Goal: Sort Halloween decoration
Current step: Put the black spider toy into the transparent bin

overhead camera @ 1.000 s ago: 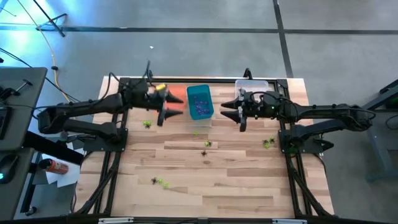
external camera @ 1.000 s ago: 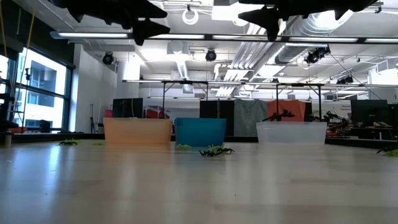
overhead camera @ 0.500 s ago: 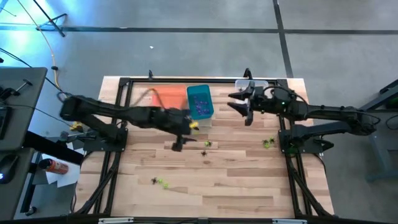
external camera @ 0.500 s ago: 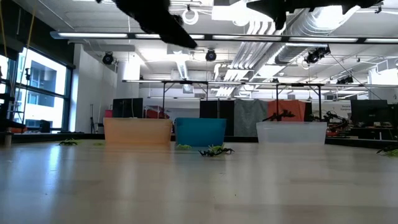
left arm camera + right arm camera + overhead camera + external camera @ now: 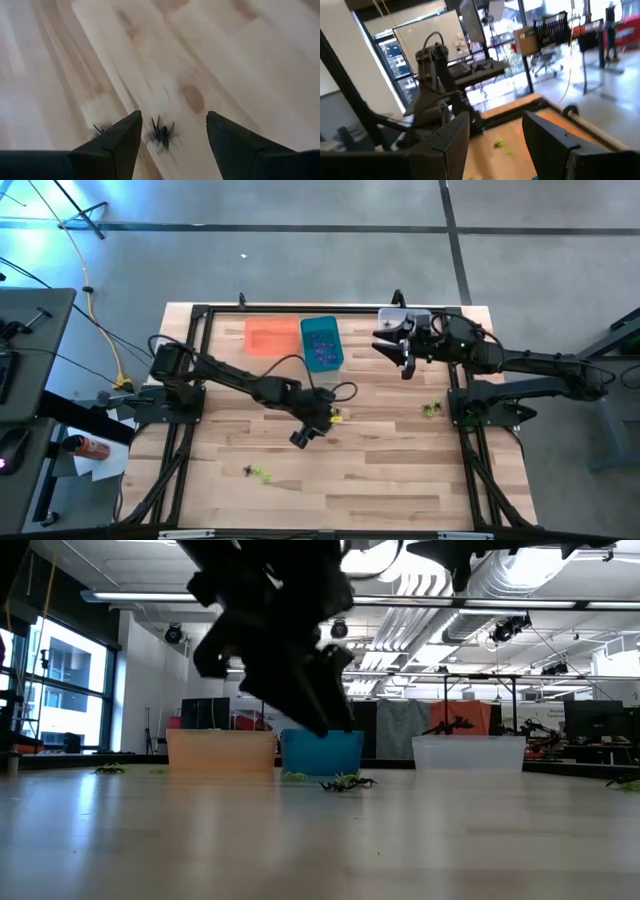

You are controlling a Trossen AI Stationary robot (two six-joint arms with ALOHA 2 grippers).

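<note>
The Halloween decoration lies loose on the wooden table: a black spider (image 5: pixel 161 134) shows between my left fingers, and a second trinket (image 5: pixel 99 129) peeks past one finger. More lie at mid-table (image 5: pixel 335 416), at the right (image 5: pixel 432 410) and near the front (image 5: pixel 256 473). My left gripper (image 5: pixel 303 436) hangs open, slanting down, just above the table centre, clear of the spider. My right gripper (image 5: pixel 400 352) stands open and level beside the clear bin (image 5: pixel 405 316), with nothing between its fingers.
An orange bin (image 5: pixel 271 336), a teal bin (image 5: pixel 321 343) holding several trinkets, and the clear bin stand in a row at the table's far edge. A black frame (image 5: pixel 190 380) borders the table on both sides. Bare wood lies toward the near edge.
My left gripper has swung from beside the orange bin toward the table's centre and near edge, has come down and has tipped its fingers toward the wood. My right gripper has drawn slightly toward the far edge by the clear bin.
</note>
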